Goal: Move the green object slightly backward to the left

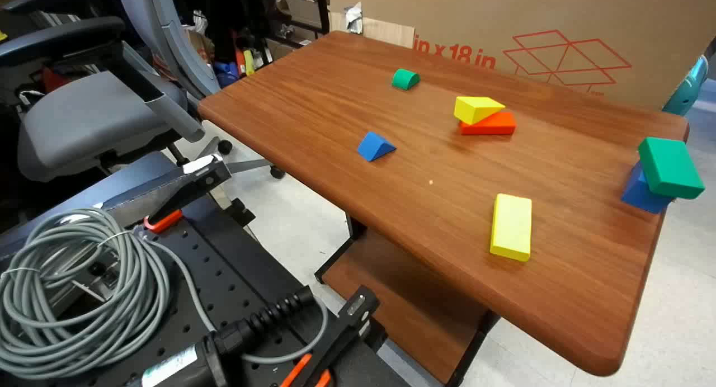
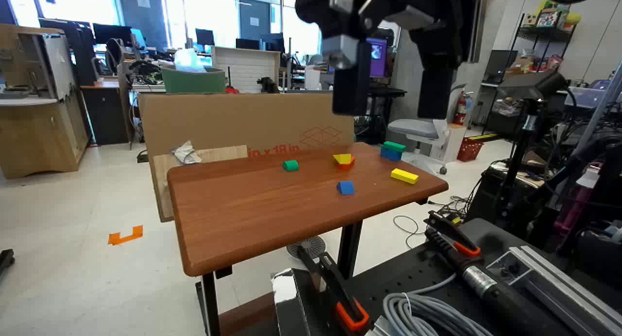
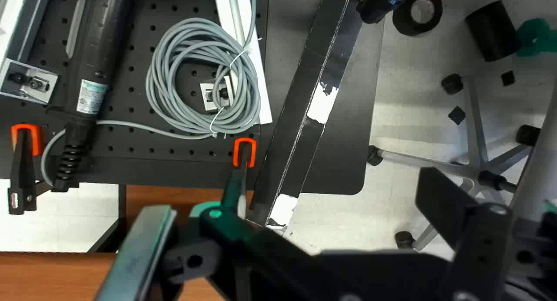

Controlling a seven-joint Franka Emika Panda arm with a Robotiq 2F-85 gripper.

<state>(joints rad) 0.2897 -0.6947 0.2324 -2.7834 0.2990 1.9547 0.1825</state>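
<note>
Hangs into an exterior view from the top edge as a black, two-fingered gripper [image 2: 391, 113] with silver-grey metal parts [image 2: 336, 49] at the knuckles. Points two black, blocky fingers [image 2: 351, 91] downward, nearly parallel, well apart. Fills much of the lower edge of the wrist view with dark linkages [image 3: 261, 249], and with jaws likewise parted.

green rounded block [image 1: 405, 80]; blue wedge [image 1: 373, 147]; yellow rectangular block [image 1: 512, 226]; tabletop [image 1: 313, 102] brown, wood-grained; cardboard [image 1: 447, 12] tan, red-printed.

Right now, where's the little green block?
In both exterior views, the little green block sits on the brown table, near the cardboard, left of the yellow wedge on the red piece.
</note>
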